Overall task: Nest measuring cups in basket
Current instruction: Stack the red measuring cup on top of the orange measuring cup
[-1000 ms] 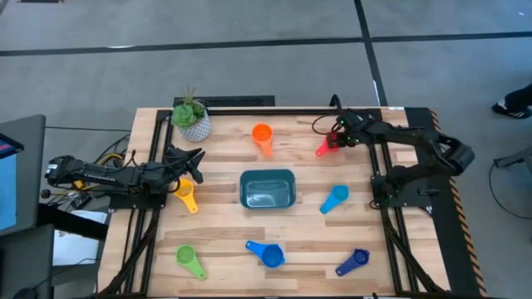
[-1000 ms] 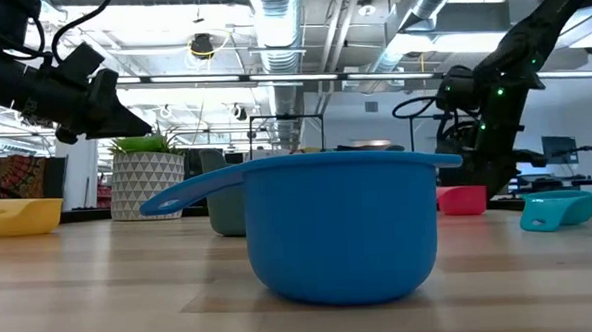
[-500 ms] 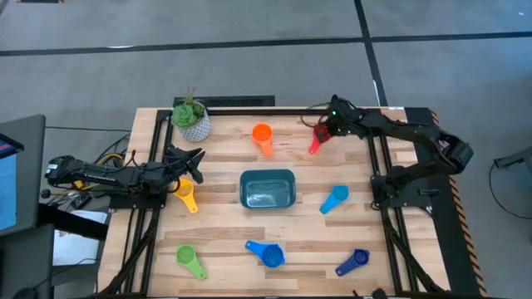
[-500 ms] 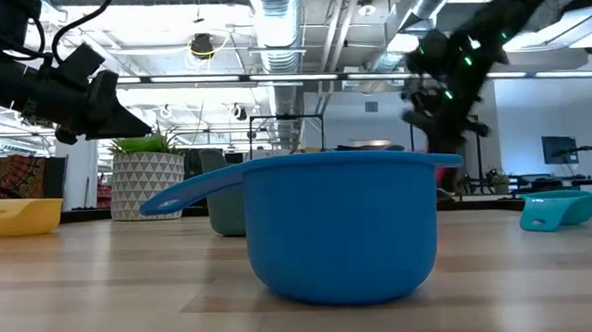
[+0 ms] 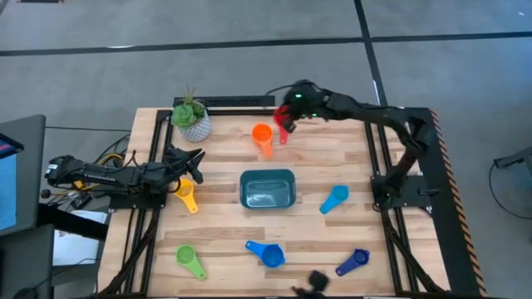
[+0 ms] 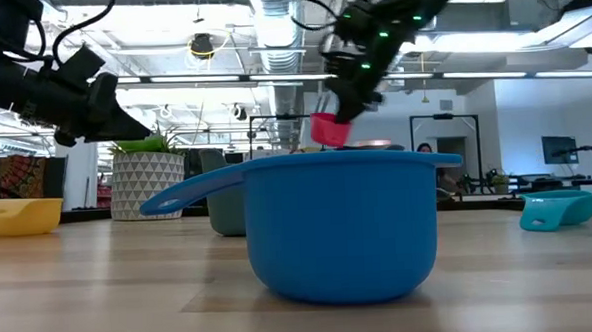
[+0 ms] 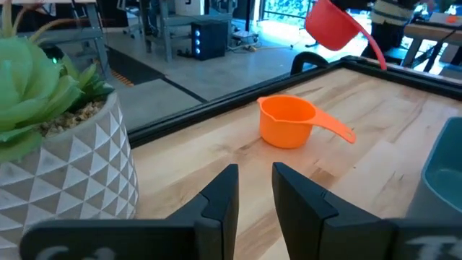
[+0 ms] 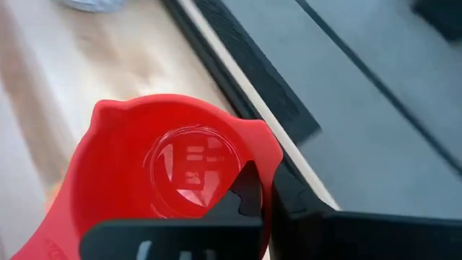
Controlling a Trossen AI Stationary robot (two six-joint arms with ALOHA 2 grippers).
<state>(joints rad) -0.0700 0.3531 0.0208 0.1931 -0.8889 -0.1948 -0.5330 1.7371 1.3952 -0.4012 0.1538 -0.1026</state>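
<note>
A small red plastic measuring cup (image 5: 283, 132), clamped in the right gripper (image 5: 287, 121), is held aloft beside the orange cup (image 5: 262, 134), far of the teal basket (image 5: 268, 188), where lowering seems next.

Wooden table (image 5: 224, 241), black-framed. On it: teal basket (image 5: 268, 188); orange cup (image 5: 263, 137) just beside the raised right gripper (image 5: 285, 124); yellow cup (image 5: 187, 196) beside the left gripper (image 5: 193, 162); green (image 5: 189, 260), blue (image 5: 267, 252), dark blue (image 5: 353, 262), light blue (image 5: 334, 198) cups; potted plant (image 5: 191, 116).
</note>
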